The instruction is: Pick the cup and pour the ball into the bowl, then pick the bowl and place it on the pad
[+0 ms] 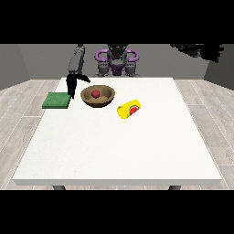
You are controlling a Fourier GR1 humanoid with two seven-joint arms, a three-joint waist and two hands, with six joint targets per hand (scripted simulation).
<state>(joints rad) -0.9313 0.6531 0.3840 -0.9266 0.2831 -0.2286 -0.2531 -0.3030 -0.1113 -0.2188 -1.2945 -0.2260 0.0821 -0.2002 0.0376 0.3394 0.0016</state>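
Observation:
A brown bowl (98, 97) stands on the table left of the middle, with a red ball (95, 93) inside it. Right of the bowl, a yellow cup (127, 110) lies on its side, its mouth turned toward the left and a red print showing on its outside. The green pad (56, 100) lies flat to the left of the bowl. Between pad and bowl hangs the hand at the view's left (72, 85), open, fingers pointing down and thumb spread toward the bowl's rim, holding nothing. A dark shape at the top right edge appears to be the hand at the view's right (200, 49), high above the table.
The white table (119, 151) stretches wide toward the camera below the objects. Its left edge runs close beside the pad. The robot's torso (117, 61) stands behind the far edge.

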